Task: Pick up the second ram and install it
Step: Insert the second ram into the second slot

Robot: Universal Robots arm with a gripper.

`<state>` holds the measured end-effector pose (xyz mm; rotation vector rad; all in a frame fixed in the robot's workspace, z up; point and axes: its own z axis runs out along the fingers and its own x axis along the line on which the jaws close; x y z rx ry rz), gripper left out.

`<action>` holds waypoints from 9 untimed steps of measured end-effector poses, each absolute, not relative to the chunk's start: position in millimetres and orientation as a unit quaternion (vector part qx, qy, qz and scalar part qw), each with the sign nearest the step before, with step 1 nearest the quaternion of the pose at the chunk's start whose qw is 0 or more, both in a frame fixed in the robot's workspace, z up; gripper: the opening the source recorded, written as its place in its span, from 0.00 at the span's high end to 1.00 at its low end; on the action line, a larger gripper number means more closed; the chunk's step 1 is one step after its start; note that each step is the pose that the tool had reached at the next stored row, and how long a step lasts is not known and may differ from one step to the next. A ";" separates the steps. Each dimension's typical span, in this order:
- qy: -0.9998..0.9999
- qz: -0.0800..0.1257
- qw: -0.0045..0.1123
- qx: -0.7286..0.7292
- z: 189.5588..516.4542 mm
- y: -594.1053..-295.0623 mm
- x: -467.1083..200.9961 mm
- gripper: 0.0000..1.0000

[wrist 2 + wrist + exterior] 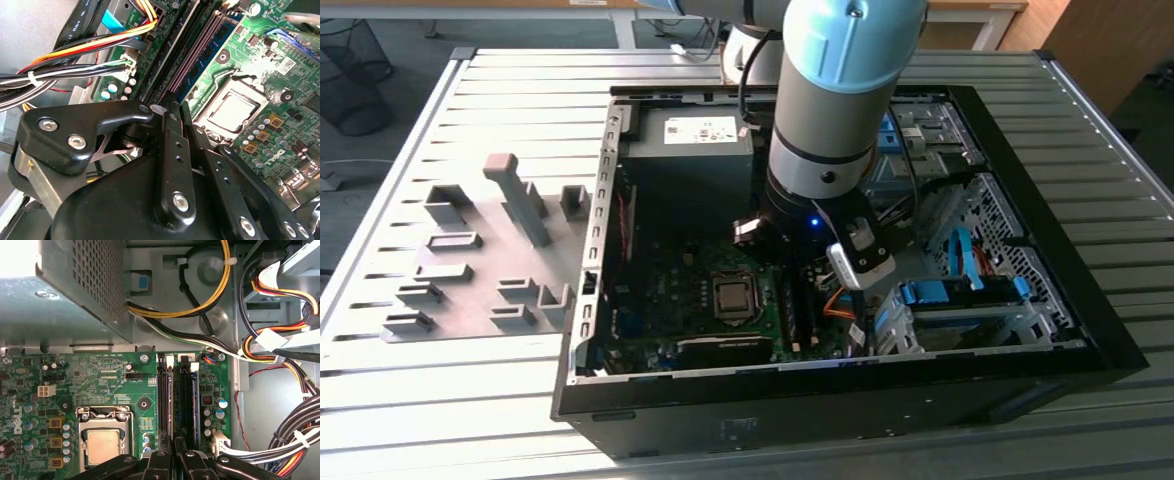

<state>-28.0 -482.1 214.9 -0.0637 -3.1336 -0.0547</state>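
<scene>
Gripper point(174, 452) low in the open computer case point(1090, 330), fingers point(159, 462) pinched near-closed on a thin edge, judged to be the second ram point(171, 405), though the grasp itself is mostly hidden. Ram running straight out ahead of the fingertips along the black memory sockets point(186, 400), apparently at or in one of them; seating depth impossible to tell. To do the step well: keep the stick square to the socket, press straight down evenly, watch the end latches, avoid dragging sideways into the neighbouring socket or the cable bundle point(280, 355) close beside the gripper. Both wrist views give the line-up of fingertips and sockets, with the processor socket point(102, 445) just off to the other side. Exterior view gives none of that contact but adds the arm point(834, 110) standing upright over the board and the grey tray point(467, 250) well away from the gripper, outside the case.
</scene>
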 end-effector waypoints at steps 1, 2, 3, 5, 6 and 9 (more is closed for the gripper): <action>-1.000 -0.017 0.003 -0.020 214.8 -482.1 -27.9 0.86; -1.000 -0.017 0.003 -0.020 214.8 -482.1 -28.0 0.86; -1.000 -0.017 0.003 -0.020 214.8 -482.1 -27.9 0.86; -1.000 -0.017 0.004 -0.020 214.8 -482.1 -28.0 0.86; -1.000 -0.017 0.004 -0.020 214.8 -482.0 -27.9 0.86; -1.000 -0.017 0.006 -0.020 217.1 -482.0 -27.7 0.86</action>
